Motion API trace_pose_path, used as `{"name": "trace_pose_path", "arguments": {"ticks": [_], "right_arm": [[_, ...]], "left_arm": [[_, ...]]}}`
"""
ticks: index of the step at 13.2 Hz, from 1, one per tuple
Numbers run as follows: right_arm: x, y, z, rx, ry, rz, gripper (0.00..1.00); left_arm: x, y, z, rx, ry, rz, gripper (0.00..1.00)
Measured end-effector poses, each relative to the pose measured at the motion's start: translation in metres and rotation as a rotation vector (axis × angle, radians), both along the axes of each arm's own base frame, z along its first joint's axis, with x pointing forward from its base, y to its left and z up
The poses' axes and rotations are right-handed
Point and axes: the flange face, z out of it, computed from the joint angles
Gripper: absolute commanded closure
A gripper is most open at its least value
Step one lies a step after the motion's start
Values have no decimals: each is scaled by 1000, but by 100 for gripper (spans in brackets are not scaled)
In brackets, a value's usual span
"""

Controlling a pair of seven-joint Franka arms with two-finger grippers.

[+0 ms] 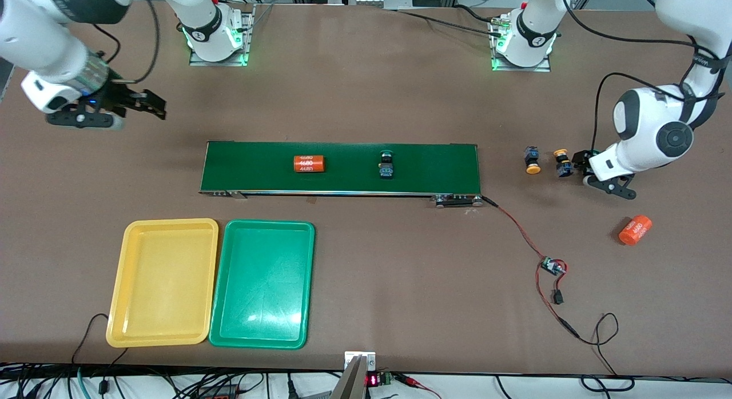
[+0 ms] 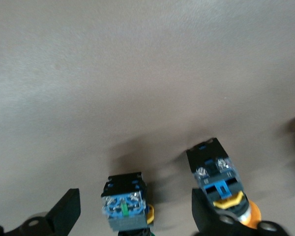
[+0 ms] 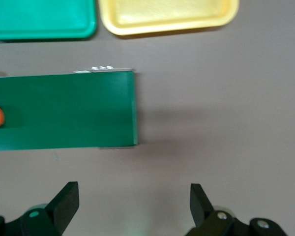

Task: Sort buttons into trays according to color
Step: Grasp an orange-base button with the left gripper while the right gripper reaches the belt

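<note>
Reaching low at its end of the table, the left gripper (image 2: 132,216) has its jaws wide apart around a yellow-capped button (image 2: 124,206). Next: close and lift. Right gripper (image 3: 130,209) is moving, jaws apart; both trays (image 1: 163,227) are unfilled.

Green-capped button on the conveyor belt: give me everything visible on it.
The green-capped button is a small push-button switch with a black-and-blue body and a round green cap. It looks like plastic. It lies on the dark-green conveyor belt, cap pointing toward the robots' bases, closer to the left arm's end of the belt than the orange cylinder. Only the belt touches it; neither gripper is near it.
</note>
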Motion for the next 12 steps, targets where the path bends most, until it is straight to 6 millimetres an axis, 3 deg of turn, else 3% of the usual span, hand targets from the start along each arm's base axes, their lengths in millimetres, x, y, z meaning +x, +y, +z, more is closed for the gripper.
{"name": "trace_pose_path", "arguments": {"ticks": [4,6,8,12], "right_arm": [[-6,112,-18,-2,-68,-61,0],[-12,155,-33,-2,-78,-67,0],[-11,176,-44,-10,-71,-65,0],[-3,176,-53,-20,-59,-74,0]], "left_arm": [[-4,10,-3,4,7,19,0],[-4,13,-3,5,7,25,0],[-5,15,-3,6,7,28,0],[-7,16,-4,5,24,34,0]]}}
